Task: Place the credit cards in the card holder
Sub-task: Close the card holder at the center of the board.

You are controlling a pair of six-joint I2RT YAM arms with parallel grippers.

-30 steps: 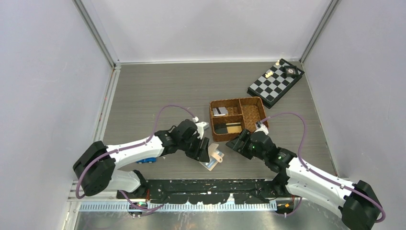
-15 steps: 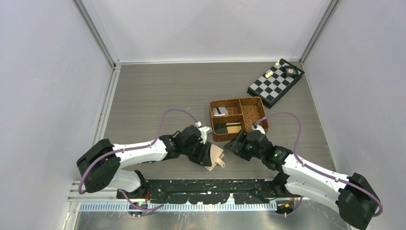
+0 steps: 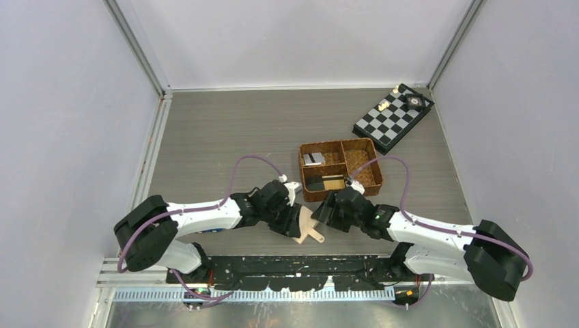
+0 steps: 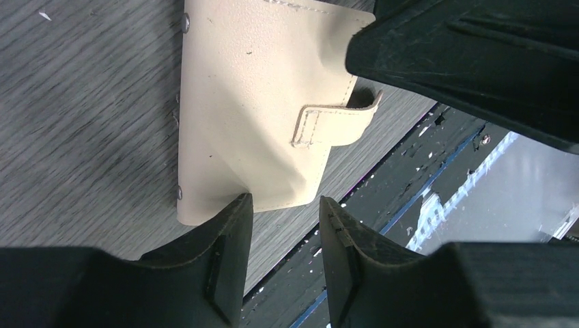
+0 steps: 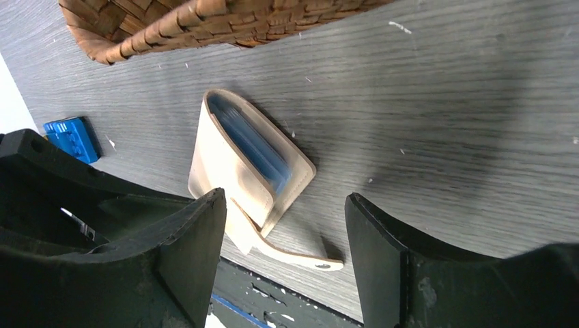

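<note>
Two black-tipped arms meet at the near edge of a grey wood-grain table. Between their tips lies the card holder, a beige wallet folded over with its outer face up and its snap tab unfastened, lying flat on the table.

The left gripper has its jaws slightly apart, with only table and rail showing between them. One fingertip touches the wallet's edge.

The right gripper is spread wide over the wallet and hides one corner of it. Whether they touch is unclear.

Blue-grey pockets show at the wallet's open edge. A small blue object is partly cut off by a finger.

Further back is a brown woven basket. A black card and a tan card lie in its near-left compartment. A silver-grey card lies in the far-left one, too small for detail.

Farthest right sits a chessboard.
</note>
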